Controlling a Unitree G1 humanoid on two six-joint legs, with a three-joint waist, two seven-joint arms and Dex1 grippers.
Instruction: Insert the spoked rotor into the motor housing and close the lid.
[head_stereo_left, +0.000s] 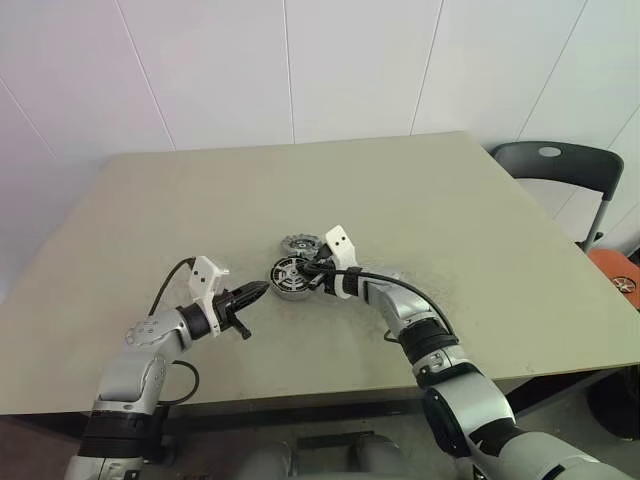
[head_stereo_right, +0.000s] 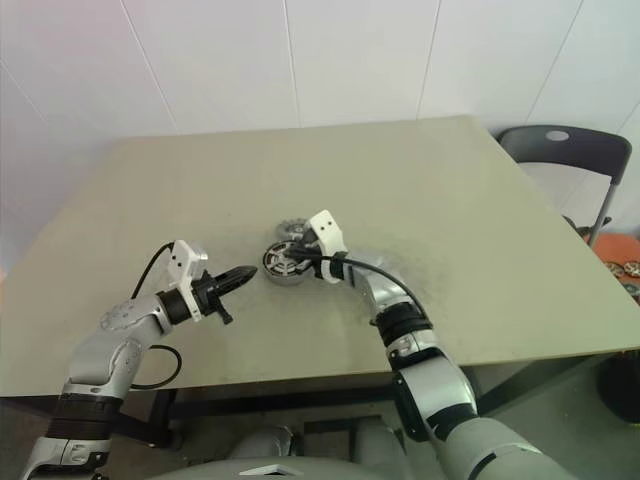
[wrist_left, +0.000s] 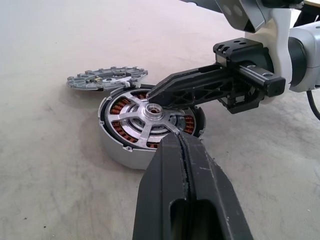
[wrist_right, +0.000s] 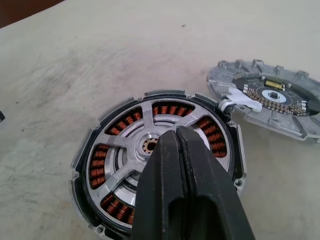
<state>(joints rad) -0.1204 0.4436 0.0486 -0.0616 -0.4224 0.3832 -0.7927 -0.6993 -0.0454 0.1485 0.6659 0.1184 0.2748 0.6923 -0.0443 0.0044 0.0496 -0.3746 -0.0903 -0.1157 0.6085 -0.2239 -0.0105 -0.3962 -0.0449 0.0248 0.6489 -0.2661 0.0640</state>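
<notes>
The right hand (head_stereo_left: 318, 268) is clenched, its two black fingers pressed flat together with nothing between them, and their joined tip rests over the hub of the spoked rotor (wrist_right: 150, 145). That rotor already sits inside the motor housing (wrist_left: 120, 150), its silver spokes crossing the copper windings, so the pressing tip looks meant to seat it fully. The left hand (head_stereo_left: 252, 294) is likewise clenched and empty, just beside the housing's near wall without clearly touching it. The housing stands flat on the surface (head_stereo_left: 450, 200); it reads as dense, rigid metal, likely heavy for its size and notched at the rim, yet it may slide under a sideways push. The lid (wrist_right: 270, 97), a toothed grey disc carrying a circuit ring, lies just behind the housing, touching or nearly touching it. Thin and stiff, it is best taken by its outer edge, away from the delicate board.
</notes>
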